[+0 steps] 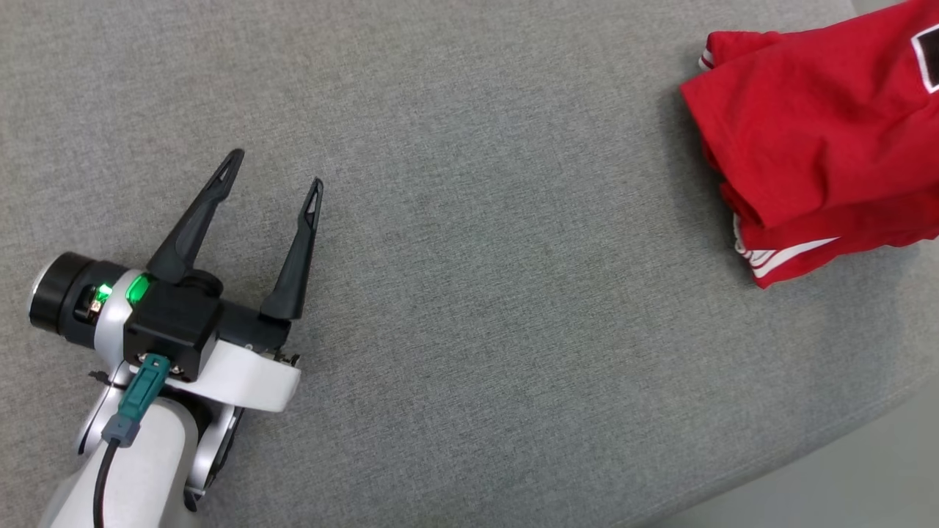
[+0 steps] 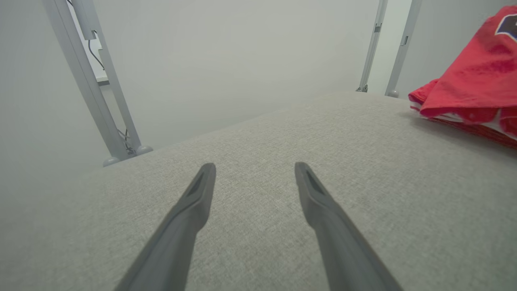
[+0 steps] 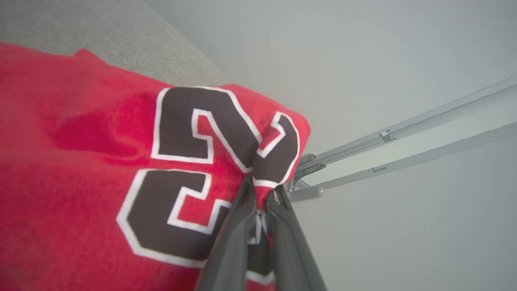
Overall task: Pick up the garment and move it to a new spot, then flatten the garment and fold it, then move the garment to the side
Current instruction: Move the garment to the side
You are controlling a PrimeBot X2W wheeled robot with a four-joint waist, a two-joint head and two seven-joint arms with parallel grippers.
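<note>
With the right pincer [image 3: 260, 190] pinching one thin fold of the folded red garment [image 1: 821, 132] at the worktop's [image 1: 477, 293] right edge and the left pincer [image 1: 276, 168] open over its left, dragging may unravel the folds

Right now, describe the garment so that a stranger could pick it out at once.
Start from the grey padded surface; at its right end, in the head view, lies a folded red garment, a fold of it pinched by the right gripper. Its bright red cloth, white stripe trim and white-edged dark numerals set it apart from the plain grey around it.
</note>
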